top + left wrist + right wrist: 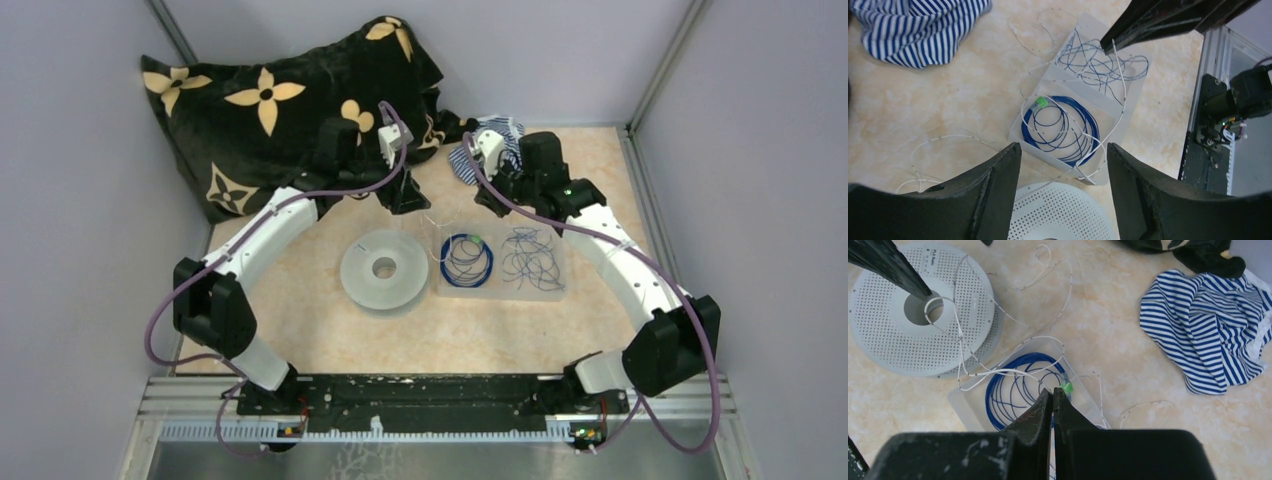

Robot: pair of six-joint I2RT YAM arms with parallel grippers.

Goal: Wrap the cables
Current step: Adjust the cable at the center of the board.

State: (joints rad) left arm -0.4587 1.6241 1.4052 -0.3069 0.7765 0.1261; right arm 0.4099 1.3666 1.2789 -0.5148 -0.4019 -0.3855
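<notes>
step: early, nothing wound on spool [888, 340] yet | cables [1092, 127] – blue coil [466, 259] and tangle [532, 260] in clear tray [555, 286] beside spool | right gripper [1052, 392] clamped, apparently pinching whitish wire [998, 371] | left gripper [1063, 150] spread wide, empty, above coil | next, likely: lead wire to hub – keep slack, avoid snags

This was a robotics lab's test cell: plain lavender-grey panel walls [90, 150] held in aluminium corner posts [655, 75] boxed in a small marble-patterned tabletop [300, 340]. Two white-and-black robot arms [265, 235] were bolted to a slotted metal rail [430, 395] at its near edge. The oddments laid out read as trial props — a flowered black blanket [270, 110], a striped cloth [1208, 325], a perforated spool [383, 270] and thin cables [467, 260] in a clear tray [555, 287].
</notes>
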